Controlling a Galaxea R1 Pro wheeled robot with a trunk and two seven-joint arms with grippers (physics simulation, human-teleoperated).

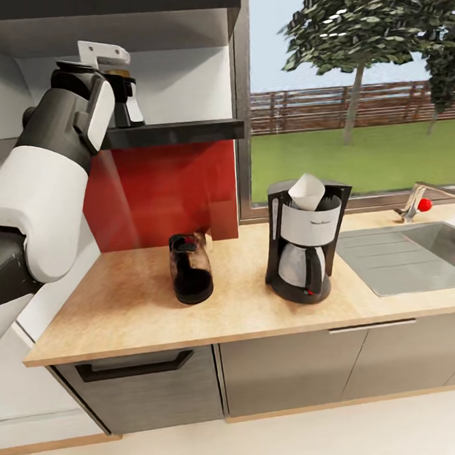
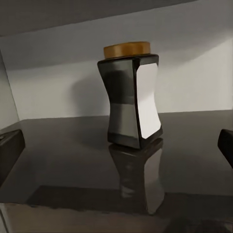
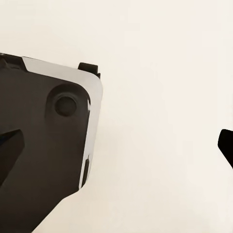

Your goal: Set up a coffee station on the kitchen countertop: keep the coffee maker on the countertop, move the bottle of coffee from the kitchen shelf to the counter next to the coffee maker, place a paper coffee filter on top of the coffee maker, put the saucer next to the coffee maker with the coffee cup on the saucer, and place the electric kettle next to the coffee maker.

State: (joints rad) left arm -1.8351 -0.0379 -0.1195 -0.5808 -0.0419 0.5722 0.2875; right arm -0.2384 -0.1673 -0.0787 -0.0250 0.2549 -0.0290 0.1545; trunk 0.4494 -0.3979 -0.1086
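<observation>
home kitchen | wood countertop (image 1: pixel 137 296), steel sink (image 1: pixel 407 254), coffee maker (image 1: pixel 304 242), garden window (image 1: pixel 353 81)

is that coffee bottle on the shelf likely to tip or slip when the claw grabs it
The bottle looks tall and narrow-waisted, so a high push would probably tip it. Its glossy sides may be slippery, though the waist should help a grip. The shelf is shiny, so it could slide if nudged.
</observation>
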